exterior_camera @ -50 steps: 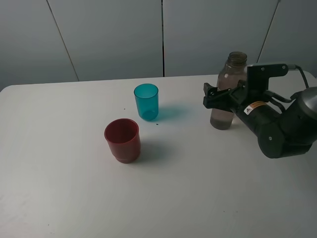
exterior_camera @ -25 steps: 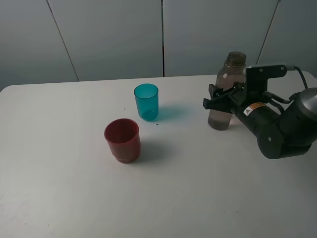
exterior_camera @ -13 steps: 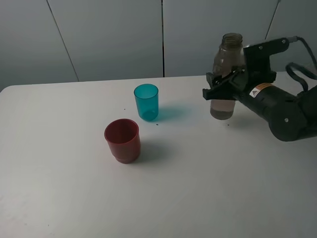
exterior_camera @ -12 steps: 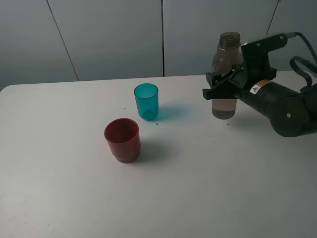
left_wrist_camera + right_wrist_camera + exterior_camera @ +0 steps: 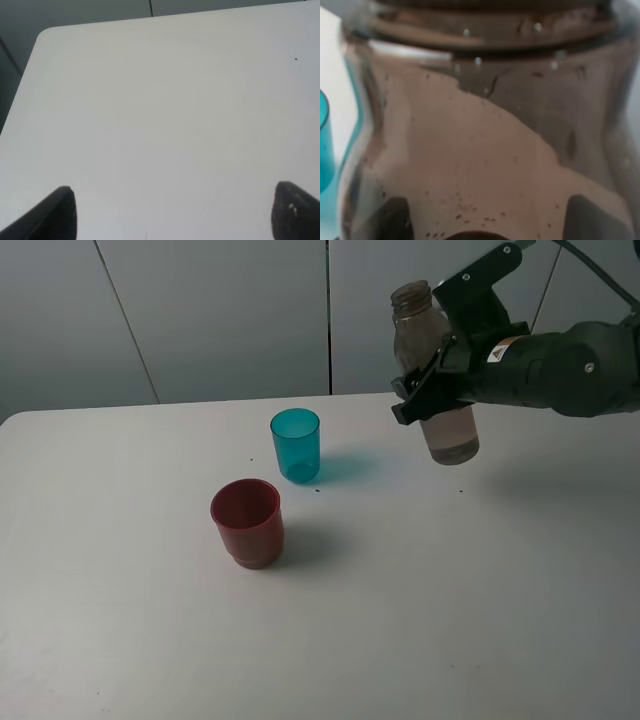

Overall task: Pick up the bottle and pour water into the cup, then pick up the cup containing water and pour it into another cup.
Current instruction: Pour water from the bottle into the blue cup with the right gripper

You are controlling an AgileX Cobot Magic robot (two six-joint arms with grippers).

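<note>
A white table (image 5: 450, 620) fills most of the high view. The dark right arm (image 5: 560, 365) reaches in from the right above it. The right gripper (image 5: 425, 390) is clamped around the middle of the smoky grey-brown bottle (image 5: 452, 432), which is held above the table's far right part. It has no cap, and its neck tilts towards the cups; liquid sits in its lower part. A squat red cup (image 5: 247, 522) stands upright left of centre. Just behind it, nearer the bottle, stands the slimmer teal cup (image 5: 296, 445), also upright. The left gripper (image 5: 175, 215) hangs over bare table, fingertips spread wide, holding nothing.
</note>
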